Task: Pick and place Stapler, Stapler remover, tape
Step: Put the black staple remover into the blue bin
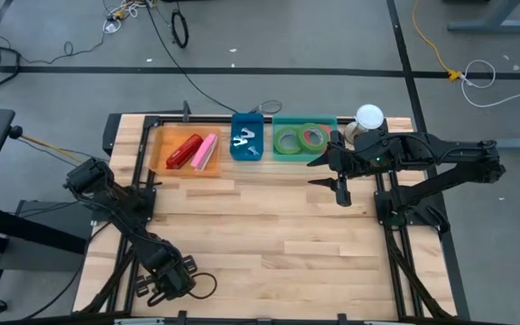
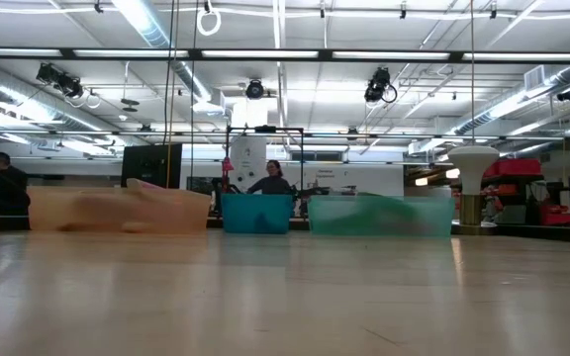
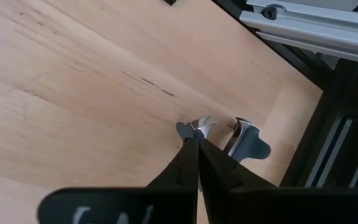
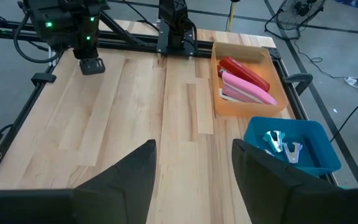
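My left gripper (image 1: pixel 164 282) (image 3: pixel 197 133) is low over the table's near left corner. It is shut on a staple remover (image 3: pixel 246 138) with chrome claws and dark grips that lies on the wood. My right gripper (image 1: pixel 329 176) (image 4: pixel 194 167) is open and empty, above the table just in front of the green bin (image 1: pixel 332 121). That bin holds the tape rolls (image 1: pixel 289 141), green and red-pink. A red stapler (image 1: pixel 184 151) and a pink stapler (image 1: pixel 206 152) lie in the orange bin (image 1: pixel 156 153). My left gripper has its two fingers shut together on the staple remover's chrome claw end (image 3: pixel 202 122), coming slantwise from above. The fingers hide the exact spot. The remover's other claw and grip (image 3: pixel 261 149) lie on the table beside the fingers.
A blue bin (image 1: pixel 236 121) between the orange and green ones holds more staple removers (image 4: pixel 282 144). A white round object (image 1: pixel 369 116) stands behind the right arm. The black frame rail (image 3: pixel 328 143) runs close beside my left gripper. People show beyond the far edge (image 2: pixel 270 182).
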Robot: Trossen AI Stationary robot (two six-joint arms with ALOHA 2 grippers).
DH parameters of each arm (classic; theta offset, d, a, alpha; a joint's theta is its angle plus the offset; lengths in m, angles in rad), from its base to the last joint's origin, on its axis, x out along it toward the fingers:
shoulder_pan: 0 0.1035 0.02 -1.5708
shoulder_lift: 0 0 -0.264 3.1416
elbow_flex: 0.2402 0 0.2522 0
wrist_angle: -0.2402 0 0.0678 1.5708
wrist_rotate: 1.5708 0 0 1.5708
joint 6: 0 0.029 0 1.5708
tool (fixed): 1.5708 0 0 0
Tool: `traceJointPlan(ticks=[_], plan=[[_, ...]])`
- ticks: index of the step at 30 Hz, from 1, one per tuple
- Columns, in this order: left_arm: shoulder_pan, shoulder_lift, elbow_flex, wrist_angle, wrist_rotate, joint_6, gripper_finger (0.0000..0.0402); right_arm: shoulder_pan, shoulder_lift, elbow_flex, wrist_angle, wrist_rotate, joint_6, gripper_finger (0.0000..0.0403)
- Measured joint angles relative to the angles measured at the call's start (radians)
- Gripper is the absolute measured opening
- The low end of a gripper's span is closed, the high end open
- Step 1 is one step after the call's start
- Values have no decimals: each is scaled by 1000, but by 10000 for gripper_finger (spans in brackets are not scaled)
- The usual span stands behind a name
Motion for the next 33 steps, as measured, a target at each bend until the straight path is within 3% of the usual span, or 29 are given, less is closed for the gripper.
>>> traceJointPlan(ticks=[12,22,33], plan=[[22,0,1,-25,23,-10,3,0,0,0,0,0,0,210],[110,-1,98,-212,9,59,1,0,0,0,0,0,0,210],[271,-138,134,-383,-80,195,1,0,0,0,0,0,-6,210]])
